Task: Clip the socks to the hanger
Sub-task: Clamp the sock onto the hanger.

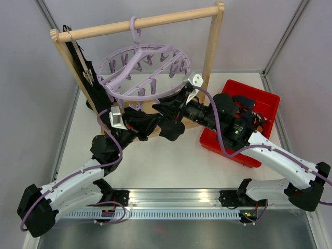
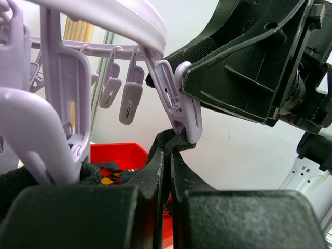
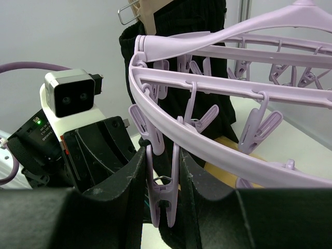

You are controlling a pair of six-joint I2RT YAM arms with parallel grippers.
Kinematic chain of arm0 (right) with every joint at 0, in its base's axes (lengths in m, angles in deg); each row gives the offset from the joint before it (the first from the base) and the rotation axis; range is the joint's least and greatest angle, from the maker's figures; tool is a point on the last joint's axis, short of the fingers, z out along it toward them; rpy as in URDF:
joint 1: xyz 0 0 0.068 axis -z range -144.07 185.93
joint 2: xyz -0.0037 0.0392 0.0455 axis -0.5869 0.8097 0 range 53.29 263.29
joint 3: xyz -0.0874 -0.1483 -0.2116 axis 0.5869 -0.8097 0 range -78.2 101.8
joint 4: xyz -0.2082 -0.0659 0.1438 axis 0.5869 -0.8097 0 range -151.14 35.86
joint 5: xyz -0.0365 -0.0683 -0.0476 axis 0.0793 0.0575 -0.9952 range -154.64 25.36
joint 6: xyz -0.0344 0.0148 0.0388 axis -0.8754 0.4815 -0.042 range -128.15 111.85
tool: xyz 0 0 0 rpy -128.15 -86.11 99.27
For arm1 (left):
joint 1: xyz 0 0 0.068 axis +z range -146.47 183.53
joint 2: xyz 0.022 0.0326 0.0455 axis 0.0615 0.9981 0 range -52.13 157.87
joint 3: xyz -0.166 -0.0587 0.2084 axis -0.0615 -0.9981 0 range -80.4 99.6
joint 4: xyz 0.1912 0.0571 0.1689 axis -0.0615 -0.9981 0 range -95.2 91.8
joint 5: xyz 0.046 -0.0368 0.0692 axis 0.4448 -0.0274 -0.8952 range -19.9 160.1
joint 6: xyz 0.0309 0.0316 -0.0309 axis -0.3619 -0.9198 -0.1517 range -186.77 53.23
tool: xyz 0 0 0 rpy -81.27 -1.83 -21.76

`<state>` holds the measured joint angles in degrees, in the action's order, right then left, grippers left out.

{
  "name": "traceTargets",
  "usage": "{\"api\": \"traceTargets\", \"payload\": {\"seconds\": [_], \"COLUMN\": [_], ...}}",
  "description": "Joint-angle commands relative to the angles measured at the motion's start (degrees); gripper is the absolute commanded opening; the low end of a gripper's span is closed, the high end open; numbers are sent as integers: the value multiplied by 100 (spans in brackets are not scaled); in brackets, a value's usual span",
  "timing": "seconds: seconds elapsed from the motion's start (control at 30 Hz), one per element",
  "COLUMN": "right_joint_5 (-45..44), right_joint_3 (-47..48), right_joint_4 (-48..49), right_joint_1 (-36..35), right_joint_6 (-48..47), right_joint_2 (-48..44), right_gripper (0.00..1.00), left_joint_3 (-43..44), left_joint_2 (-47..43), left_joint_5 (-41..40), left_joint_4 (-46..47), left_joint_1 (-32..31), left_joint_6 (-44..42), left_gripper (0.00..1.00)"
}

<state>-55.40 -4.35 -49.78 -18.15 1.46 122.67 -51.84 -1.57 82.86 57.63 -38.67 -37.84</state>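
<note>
My left jaws are closed tight on a black sock [image 2: 165,139], with only its top edge poking out above the tips. That edge touches the lower end of one lilac clip [image 3: 163,205]. Whether the clip's mouth has the fabric in it, I cannot tell.

My right jaws stand at a narrow gap, closed on that same clip. One finger [image 3: 136,179] presses each side of its upper half. From my left wrist I see them as a black wedge coming in from the right against the clip's top.

The clip dangles from the near rim of the hanger [image 1: 148,70], which hangs by its hook from the wooden rail [image 1: 155,22] at the back of the bench [image 1: 166,161]. Both my arms meet just under that near rim, left from the left, right from the right.

More socks [image 2: 111,175], argyle ones, lie in the red bin [image 1: 254,89] on the right of the bench, under my right arm. A black cloth [image 1: 91,88] hangs at the left end of the frame.
</note>
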Motion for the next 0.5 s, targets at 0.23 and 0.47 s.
{"api": "traceTargets", "payload": {"seconds": [0.23, 0.47], "right_joint_5": [465, 456], "right_joint_3": [-230, -406], "right_joint_4": [-76, 91], "right_joint_1": [-93, -93], "right_joint_6": [-64, -117], "right_joint_2": [-197, -276], "right_gripper": [0, 0], "left_joint_3": [238, 229], "left_joint_2": [-47, -91], "left_joint_5": [157, 148], "left_joint_4": [288, 305], "left_joint_1": [18, 18], "left_joint_6": [183, 210], "left_gripper": [2, 2]}}
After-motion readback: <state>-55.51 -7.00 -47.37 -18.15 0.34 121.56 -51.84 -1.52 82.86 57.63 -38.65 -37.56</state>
